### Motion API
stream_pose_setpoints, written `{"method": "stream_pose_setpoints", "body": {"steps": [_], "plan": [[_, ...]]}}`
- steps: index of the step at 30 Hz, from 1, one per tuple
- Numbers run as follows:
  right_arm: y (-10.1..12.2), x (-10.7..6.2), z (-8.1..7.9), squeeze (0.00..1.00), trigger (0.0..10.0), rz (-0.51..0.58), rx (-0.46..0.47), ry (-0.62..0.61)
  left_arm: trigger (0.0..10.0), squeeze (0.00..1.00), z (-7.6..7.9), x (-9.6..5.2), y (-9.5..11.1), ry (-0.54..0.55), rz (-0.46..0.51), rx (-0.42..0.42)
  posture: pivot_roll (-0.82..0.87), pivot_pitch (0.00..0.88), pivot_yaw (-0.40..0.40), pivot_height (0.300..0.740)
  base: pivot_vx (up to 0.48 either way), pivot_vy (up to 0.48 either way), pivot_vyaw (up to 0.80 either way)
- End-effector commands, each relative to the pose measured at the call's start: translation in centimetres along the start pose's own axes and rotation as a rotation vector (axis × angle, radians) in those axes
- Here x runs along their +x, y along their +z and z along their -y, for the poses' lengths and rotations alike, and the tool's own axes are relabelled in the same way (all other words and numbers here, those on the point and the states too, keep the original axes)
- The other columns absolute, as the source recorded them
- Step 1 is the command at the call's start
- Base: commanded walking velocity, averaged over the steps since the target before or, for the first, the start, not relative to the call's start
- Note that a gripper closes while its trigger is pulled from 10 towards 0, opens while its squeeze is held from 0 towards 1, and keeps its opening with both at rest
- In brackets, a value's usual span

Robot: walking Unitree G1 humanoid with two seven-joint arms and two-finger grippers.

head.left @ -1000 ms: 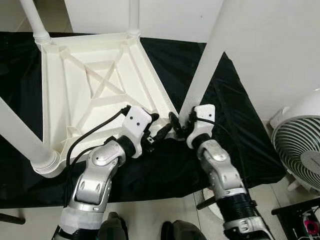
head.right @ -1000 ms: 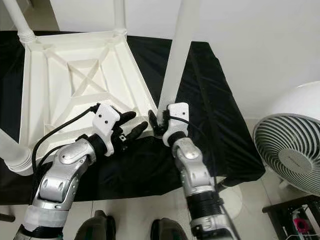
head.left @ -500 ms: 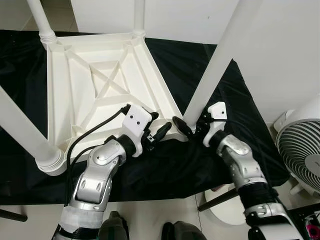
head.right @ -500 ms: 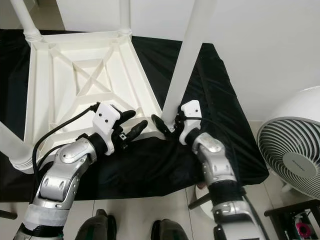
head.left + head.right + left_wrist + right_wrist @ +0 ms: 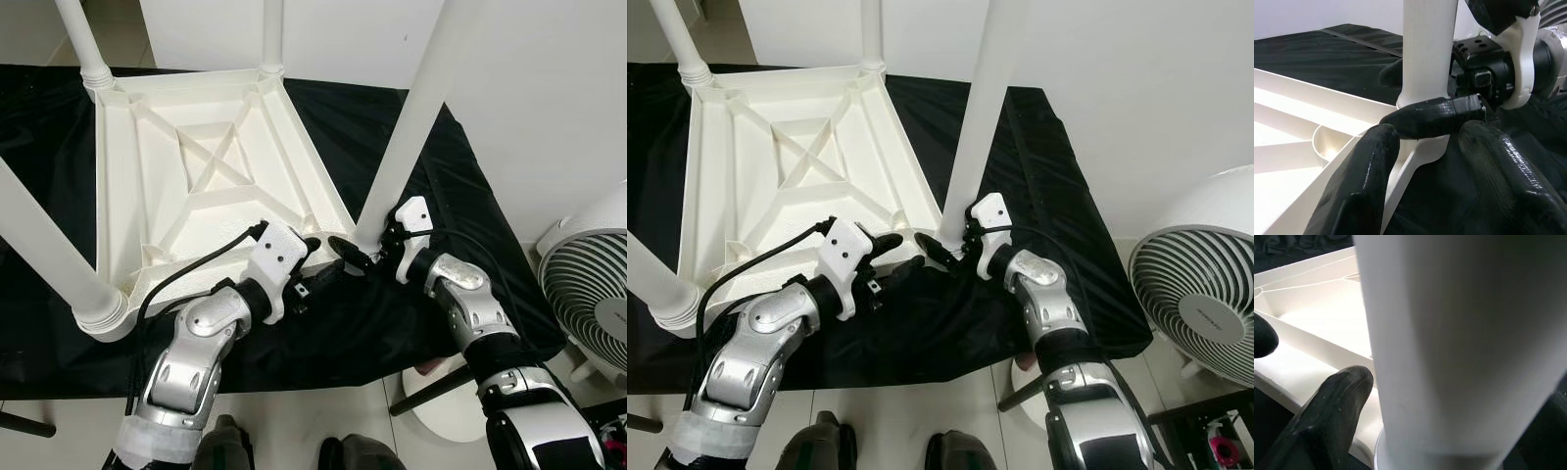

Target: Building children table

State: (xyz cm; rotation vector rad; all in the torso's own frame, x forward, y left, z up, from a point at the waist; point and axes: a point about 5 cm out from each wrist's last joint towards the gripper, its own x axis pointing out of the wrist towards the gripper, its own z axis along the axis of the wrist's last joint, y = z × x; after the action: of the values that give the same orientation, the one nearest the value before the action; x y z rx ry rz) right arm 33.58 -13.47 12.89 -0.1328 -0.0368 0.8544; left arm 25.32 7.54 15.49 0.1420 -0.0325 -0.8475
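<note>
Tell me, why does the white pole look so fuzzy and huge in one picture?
In the right wrist view the table leg sits right against the camera, so it blurs; the left wrist view shows it sharper, its own fingers soft; both eye views are crisp and evenly lit.

Upturned table (image 5: pixel 196 186) on black cloth (image 5: pixel 451 196) — both grippers at its near-right corner leg (image 5: pixel 407 137) — fan (image 5: pixel 588 304) at far right

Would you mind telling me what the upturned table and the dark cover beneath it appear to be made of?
The table top and the leg at the right gripper look like moulded plastic: off-white, with a slight sheen and cast cross ribs. The cover looks like thin black fabric, judging by its creases and soft folds; which fabric is unclear.
</note>
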Motion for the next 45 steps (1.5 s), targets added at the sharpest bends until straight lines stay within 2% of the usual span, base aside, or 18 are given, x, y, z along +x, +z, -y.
{"method": "stream_pose_setpoints", "body": {"steps": [1,2,3,4,5,17,23,29,30,32,33,35,39,40,41,42,43,45], "plan": [[0.1,0.1,0.3,0.00,10.0,-0.013,-0.020,0.004,10.0,0.00,0.4,0.0,0.0,-0.017,-0.001,-0.003,0.04,0.006,-0.056,0.740,0.000,0.000,0.00],[0.0,0.1,0.4,0.00,4.1,-0.020,-0.020,0.003,10.0,0.00,0.5,0.0,-0.1,-0.023,-0.004,-0.001,0.04,0.004,-0.058,0.740,0.000,0.000,0.00],[-0.1,0.1,0.5,0.00,0.9,-0.024,-0.019,-0.001,10.0,0.00,0.6,-0.1,-0.2,-0.027,-0.011,0.002,0.04,0.005,-0.058,0.740,0.000,0.000,0.00],[-0.1,0.1,0.5,0.00,0.9,-0.024,-0.019,-0.001,10.0,0.00,0.6,-0.1,-0.2,-0.027,-0.011,0.002,0.04,0.005,-0.058,0.740,0.000,0.000,0.00],[-0.2,0.1,0.6,0.00,0.0,-0.019,-0.013,-0.003,10.0,0.00,0.6,-0.1,-0.4,-0.030,-0.017,0.002,0.04,0.005,-0.058,0.740,0.000,0.000,0.00],[-0.9,0.0,-0.1,0.00,0.0,0.012,0.065,-0.034,10.0,0.00,0.7,-0.1,-0.4,-0.024,-0.020,0.004,0.03,0.020,-0.069,0.740,0.000,0.000,0.00],[-1.0,0.5,-1.0,0.00,0.0,0.015,0.076,-0.322,10.0,0.00,0.7,0.0,-0.4,-0.018,-0.017,0.000,0.02,0.034,-0.063,0.740,0.000,0.000,0.00],[-1.0,0.7,-1.4,0.00,0.0,0.005,0.100,-0.429,10.0,0.00,0.6,0.0,-0.3,-0.017,-0.016,0.000,0.02,0.037,-0.061,0.740,0.000,0.000,0.00],[-1.2,0.8,-1.8,0.00,0.0,-0.011,0.140,-0.557,10.0,0.00,0.6,0.1,-0.3,-0.019,-0.016,0.001,0.02,0.038,-0.059,0.740,0.000,0.000,0.00],[-1.2,0.8,-1.8,0.00,0.0,-0.011,0.140,-0.557,10.0,0.00,0.6,0.1,-0.3,-0.019,-0.016,0.001,0.02,0.038,-0.059,0.740,0.000,0.000,0.00],[-1.2,1.1,-2.8,0.00,0.0,-0.009,0.177,-0.643,10.0,0.00,0.5,0.2,-0.2,-0.019,-0.014,0.001,0.02,0.039,-0.052,0.740,0.000,0.000,0.00],[-0.9,1.5,-3.6,0.00,0.0,0.005,0.189,-0.659,10.0,0.00,0.5,0.3,-0.1,-0.020,-0.011,0.001,0.01,0.037,-0.045,0.740,0.000,0.000,0.00],[-0.4,1.3,-3.3,0.00,0.0,0.022,0.181,-0.676,10.0,0.00,0.6,0.5,0.0,-0.033,-0.007,-0.004,0.00,0.038,-0.039,0.740,0.000,0.000,0.00],[-0.4,1.0,-2.8,0.00,2.0,0.014,0.162,-0.678,10.0,0.00,0.7,0.5,0.0,-0.042,-0.006,-0.001,0.00,0.038,-0.039,0.740,0.000,0.000,0.00],[-0.3,0.8,-2.3,0.02,10.0,0.017,0.154,-0.675,10.0,0.00,0.7,0.6,0.0,-0.045,-0.006,0.001,0.00,0.039,-0.039,0.740,0.000,0.000,0.00],[-0.1,0.7,-2.1,0.90,10.0,0.026,0.155,-0.672,10.0,0.00,0.7,0.6,0.1,-0.044,-0.005,0.001,0.00,0.040,-0.040,0.740,0.000,0.000,0.00],[-0.1,0.7,-2.1,0.90,10.0,0.026,0.155,-0.672,10.0,0.00,0.7,0.6,0.1,-0.044,-0.005,0.001,0.00,0.040,-0.040,0.740,0.000,0.000,0.00],[0.3,0.6,-2.0,1.00,10.0,0.046,0.148,-0.647,10.0,0.00,0.5,0.5,0.1,-0.039,-0.005,0.003,0.00,0.042,-0.042,0.740,0.000,0.000,0.00]]}}
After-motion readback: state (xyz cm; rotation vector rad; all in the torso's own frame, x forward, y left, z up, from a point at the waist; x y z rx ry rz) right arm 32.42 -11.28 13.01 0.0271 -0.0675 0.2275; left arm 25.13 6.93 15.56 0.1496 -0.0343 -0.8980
